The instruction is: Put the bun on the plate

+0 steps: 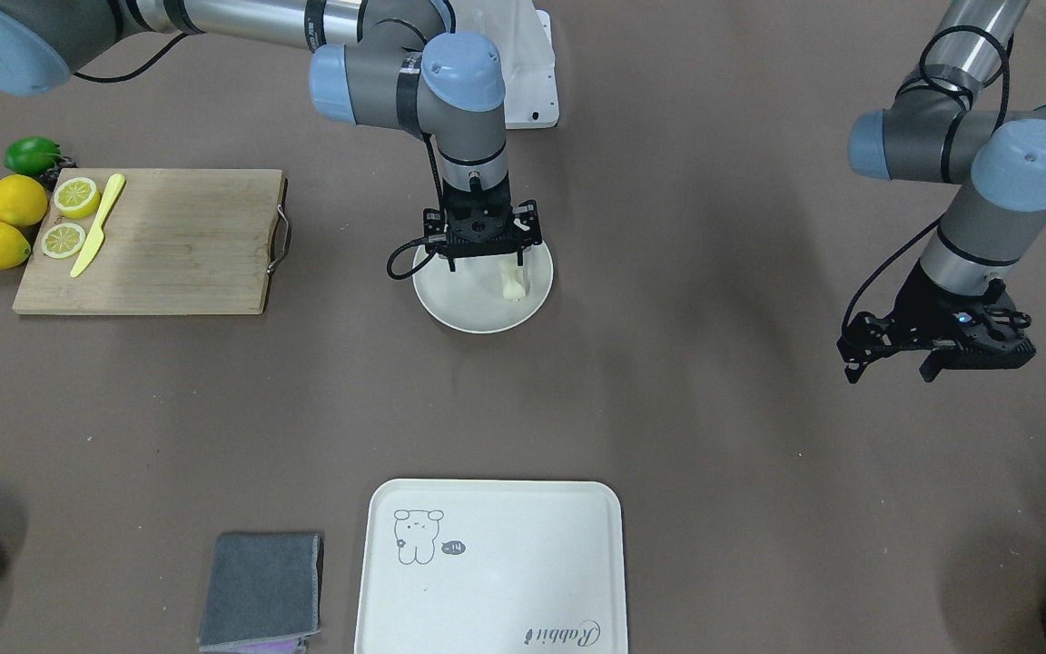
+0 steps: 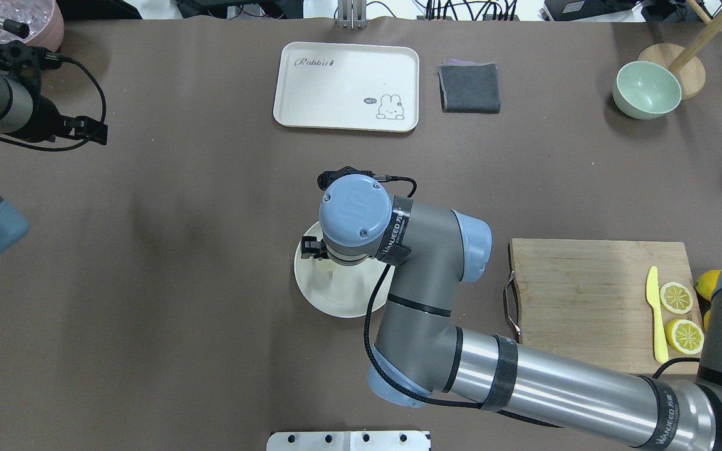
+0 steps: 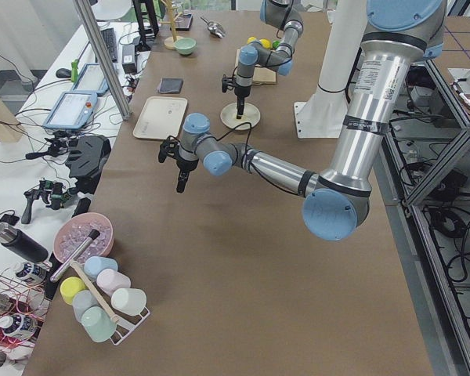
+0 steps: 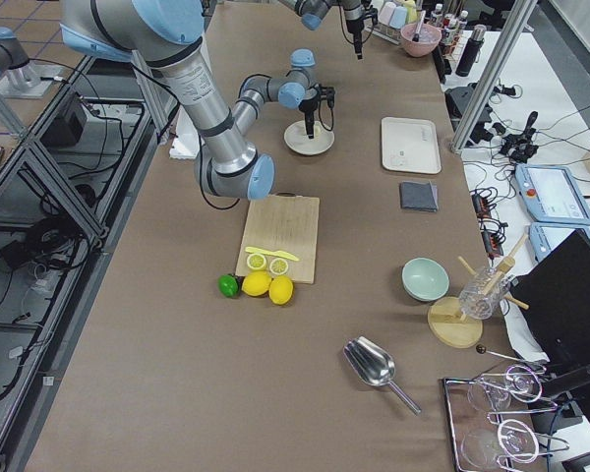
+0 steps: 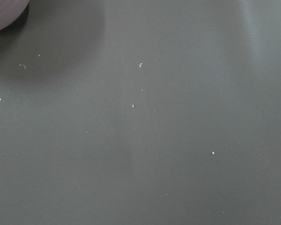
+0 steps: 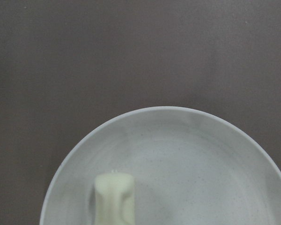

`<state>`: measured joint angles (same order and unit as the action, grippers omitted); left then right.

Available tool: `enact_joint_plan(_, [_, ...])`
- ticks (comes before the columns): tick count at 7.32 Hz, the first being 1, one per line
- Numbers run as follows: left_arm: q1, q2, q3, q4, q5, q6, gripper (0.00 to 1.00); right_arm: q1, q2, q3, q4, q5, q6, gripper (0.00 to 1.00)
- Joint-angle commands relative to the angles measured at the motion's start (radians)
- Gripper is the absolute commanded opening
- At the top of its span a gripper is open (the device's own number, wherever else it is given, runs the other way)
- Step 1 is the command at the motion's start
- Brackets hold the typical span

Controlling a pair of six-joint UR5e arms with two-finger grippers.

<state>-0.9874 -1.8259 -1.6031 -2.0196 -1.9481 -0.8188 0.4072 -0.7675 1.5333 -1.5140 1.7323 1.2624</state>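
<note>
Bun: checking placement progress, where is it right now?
Front-facing view: the bun is on the right part of the plate, just below the right gripper, mid-table.

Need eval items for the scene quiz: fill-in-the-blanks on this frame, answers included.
The right gripper is open above the small pale cream-white bun on the round off-white plate; the left gripper holds ___.
On the wooden cutting board, the yellow plastic knife lies beside ___ lemon slices.
Beside the board lie two whole yellow lemons and one ___ fruit.
Missing: nothing; two; green.
</note>
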Motion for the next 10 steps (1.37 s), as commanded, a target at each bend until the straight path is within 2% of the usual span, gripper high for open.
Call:
enact_joint_plan(1, [0.006, -0.001, -0.003, -0.001, 0.000, -0.005, 0.98, 0.004, -0.021, 0.005, -0.012, -0.008, 0.000, 1.00])
enact_joint_plan(3, [0.012, -0.003, -0.005, -0.002, 0.000, -0.006, 0.98, 0.042, -0.019, 0.037, -0.031, 0.022, -0.001, 1.00])
enact_joint_plan(4, [0.012, -0.007, -0.008, -0.001, 0.000, -0.006, 0.98, 0.097, -0.026, 0.124, -0.120, 0.109, -0.003, 1.00])
enact_joint_plan(5, [0.013, -0.021, -0.002, -0.001, 0.000, 0.003, 0.98, 0.163, -0.074, 0.252, -0.206, 0.194, -0.023, 1.00])
enact_joint_plan(6, [0.016, -0.021, -0.003, -0.020, 0.000, 0.007, 0.98, 0.241, -0.169, 0.334, -0.219, 0.270, -0.085, 1.00])
enact_joint_plan(7, [0.016, -0.003, 0.006, -0.103, 0.005, 0.007, 0.98, 0.327, -0.267, 0.375, -0.219, 0.314, -0.192, 1.00])
enact_joint_plan(9, [-0.007, 0.004, 0.072, -0.123, 0.014, 0.010, 0.98, 0.509, -0.433, 0.377, -0.219, 0.374, -0.471, 1.00])
enact_joint_plan(10, [-0.045, 0.005, 0.080, -0.122, 0.009, 0.013, 0.98, 0.635, -0.516, 0.369, -0.221, 0.438, -0.652, 1.00])
